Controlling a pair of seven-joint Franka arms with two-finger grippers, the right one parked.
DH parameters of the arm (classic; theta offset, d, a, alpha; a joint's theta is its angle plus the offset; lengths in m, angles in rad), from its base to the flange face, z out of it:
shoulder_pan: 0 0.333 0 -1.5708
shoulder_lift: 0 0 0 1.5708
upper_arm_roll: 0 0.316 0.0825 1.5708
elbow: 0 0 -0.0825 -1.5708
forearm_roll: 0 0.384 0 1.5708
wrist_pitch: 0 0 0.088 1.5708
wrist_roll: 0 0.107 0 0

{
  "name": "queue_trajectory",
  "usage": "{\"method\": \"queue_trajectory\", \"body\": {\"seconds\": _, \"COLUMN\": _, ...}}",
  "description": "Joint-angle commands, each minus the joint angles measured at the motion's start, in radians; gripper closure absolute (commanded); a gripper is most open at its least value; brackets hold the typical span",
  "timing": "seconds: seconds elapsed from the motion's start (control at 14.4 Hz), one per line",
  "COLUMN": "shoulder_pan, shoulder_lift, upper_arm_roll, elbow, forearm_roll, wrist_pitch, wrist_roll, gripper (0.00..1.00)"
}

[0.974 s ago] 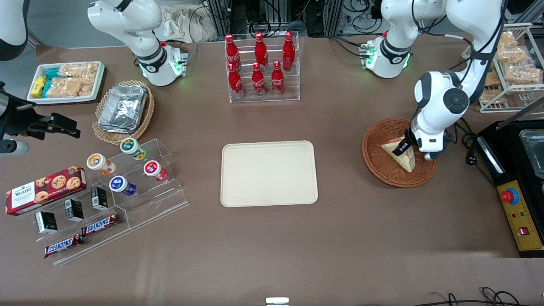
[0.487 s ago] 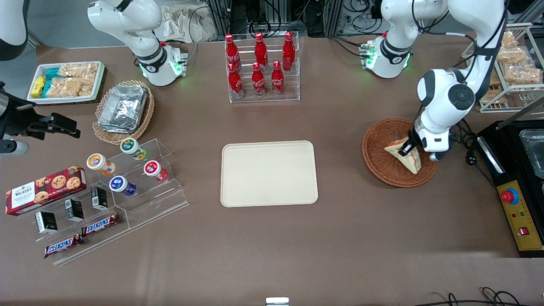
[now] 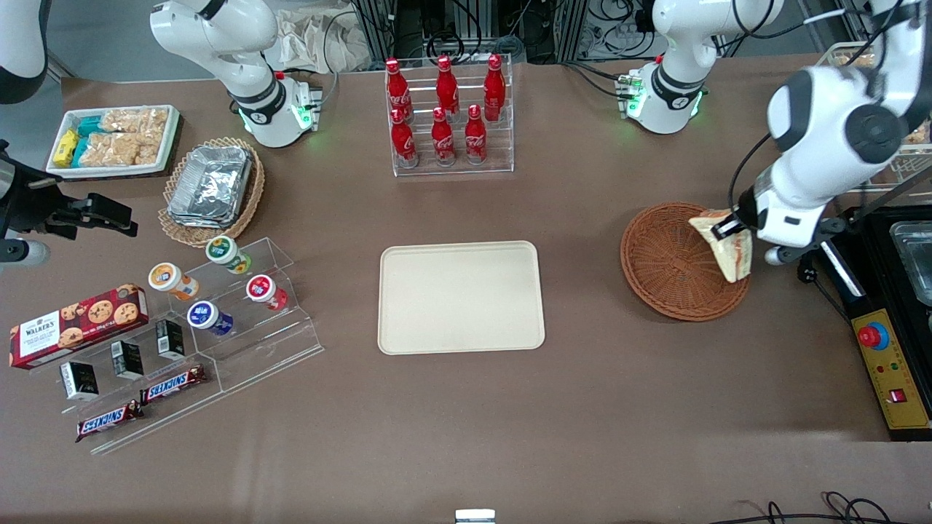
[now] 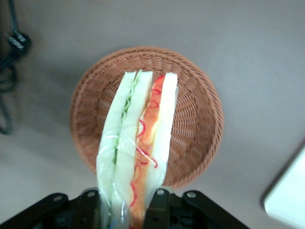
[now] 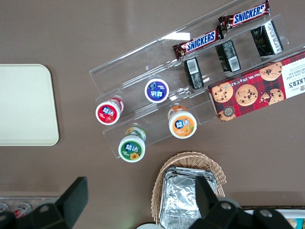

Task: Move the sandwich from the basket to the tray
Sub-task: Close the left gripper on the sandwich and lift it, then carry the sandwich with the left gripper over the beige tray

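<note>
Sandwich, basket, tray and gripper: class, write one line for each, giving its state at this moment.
Sandwich: wrapped in clear film, held in the air above the basket.
Basket: on the table, nothing in it.
Tray: flat on the table, nothing on it.
Gripper: above the basket, shut on the sandwich.

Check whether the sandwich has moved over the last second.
Yes. The sandwich, shut in the gripper, has risen off the basket floor and shifted toward the basket's rim at the working arm's end.
</note>
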Motion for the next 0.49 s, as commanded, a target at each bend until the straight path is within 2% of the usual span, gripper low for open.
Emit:
{"method": "queue_trajectory", "body": {"seconds": 0.0, "shoulder_pan": -0.005, "shoulder_lift": 0.082, "upper_arm_roll": -0.07, "elbow": 0.265, "forearm_roll": 0.023, "wrist_pitch": -0.216, "wrist_roll": 0.042, "gripper": 1.0}}
{"method": "queue_trajectory", "body": {"seconds": 0.28, "shoulder_pan": -0.018, "shoulder_lift": 0.191, "upper_arm_roll": -0.258, "elbow": 0.431, "forearm_roll": 0.001, "wrist_pitch": -0.255, "wrist_roll": 0.01, "gripper": 1.0}}
{"method": "queue_trajectory", "body": {"seconds": 0.42, "shoulder_pan": -0.046, "shoulder_lift": 0.257, "upper_arm_roll": -0.358, "elbow": 0.445, "forearm_roll": 0.027, "wrist_pitch": -0.238, "wrist_roll": -0.116, "gripper": 1.0}}
